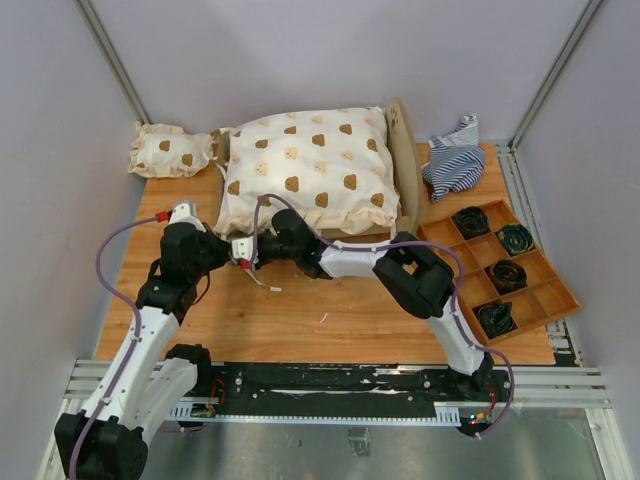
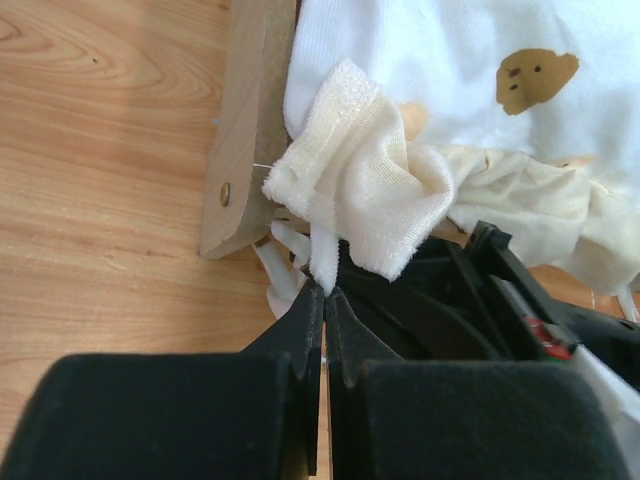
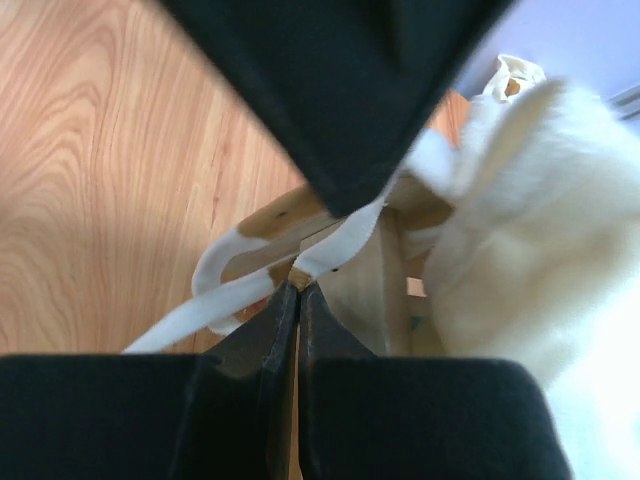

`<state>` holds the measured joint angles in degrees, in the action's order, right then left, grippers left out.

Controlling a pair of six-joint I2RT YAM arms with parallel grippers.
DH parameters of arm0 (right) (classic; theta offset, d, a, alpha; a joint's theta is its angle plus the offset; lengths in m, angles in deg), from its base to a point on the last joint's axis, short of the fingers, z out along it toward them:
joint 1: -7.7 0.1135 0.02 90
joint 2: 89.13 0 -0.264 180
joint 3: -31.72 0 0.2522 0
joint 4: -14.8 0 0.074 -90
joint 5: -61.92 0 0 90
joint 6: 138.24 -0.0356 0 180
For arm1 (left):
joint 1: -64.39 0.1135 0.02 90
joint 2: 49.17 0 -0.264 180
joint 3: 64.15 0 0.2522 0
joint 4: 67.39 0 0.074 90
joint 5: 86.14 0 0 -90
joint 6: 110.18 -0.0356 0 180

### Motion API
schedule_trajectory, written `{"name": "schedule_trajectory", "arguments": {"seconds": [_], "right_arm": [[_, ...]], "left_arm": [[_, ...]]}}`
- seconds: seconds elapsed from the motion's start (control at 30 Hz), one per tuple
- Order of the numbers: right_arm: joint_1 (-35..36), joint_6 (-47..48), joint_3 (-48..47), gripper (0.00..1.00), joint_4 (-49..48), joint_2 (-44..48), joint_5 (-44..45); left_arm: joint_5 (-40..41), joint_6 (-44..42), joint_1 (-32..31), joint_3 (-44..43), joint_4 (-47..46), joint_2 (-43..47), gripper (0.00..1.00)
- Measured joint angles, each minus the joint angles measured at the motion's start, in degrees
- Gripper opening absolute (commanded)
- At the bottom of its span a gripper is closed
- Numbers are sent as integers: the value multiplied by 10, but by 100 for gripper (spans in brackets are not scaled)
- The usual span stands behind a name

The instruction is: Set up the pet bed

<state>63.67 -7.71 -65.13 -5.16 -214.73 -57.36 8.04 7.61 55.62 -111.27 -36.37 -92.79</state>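
The pet bed (image 1: 403,160) stands at the back of the table, its light-wood end boards rising beside a large cream bear-print cushion (image 1: 305,165) that lies on it. Both grippers meet at the bed's near left corner. My left gripper (image 1: 226,245) (image 2: 326,290) is shut on a white tie ribbon that comes out from under a cream fabric flap (image 2: 350,180) of the cushion, next to the wooden end board (image 2: 250,120). My right gripper (image 1: 260,245) (image 3: 297,285) is shut on a white tie ribbon (image 3: 215,300) looped by the wood (image 3: 375,275). The bed's base is hidden under the cushion.
A small bear-print cushion (image 1: 170,152) lies at the back left. Crumpled blue-and-white striped cloth (image 1: 455,160) sits at the back right. A compartmented wooden tray (image 1: 545,295) holding dark coiled items stands on the right. Grey walls enclose the table.
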Motion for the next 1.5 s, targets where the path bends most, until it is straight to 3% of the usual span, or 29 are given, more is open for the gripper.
{"name": "schedule_trajectory", "arguments": {"seconds": [0.17, 0.4, 0.67, 0.87, 1.07, 1.5], "right_arm": [[0, 77, 0, 0, 11, -6, -12], [1, 153, 0, 0, 0, -6, -22], [16, 179, 0, 0, -40, -12, -25], [17, 180, 0, 0, -49, -27, -24], [17, 179, 0, 0, -56, -33, -22], [17, 173, 0, 0, -67, -33, -14]], "left_arm": [[-3, 1, 0, -19, 20, 0, 7], [3, 17, 0, -41, 46, -1, 44], [105, 90, 7, -81, 106, 6, 53], [107, 133, 50, -86, 113, -12, 54], [25, 177, 127, -79, 77, -59, 53], [-43, 202, 137, -38, 4, -100, 37]]}}
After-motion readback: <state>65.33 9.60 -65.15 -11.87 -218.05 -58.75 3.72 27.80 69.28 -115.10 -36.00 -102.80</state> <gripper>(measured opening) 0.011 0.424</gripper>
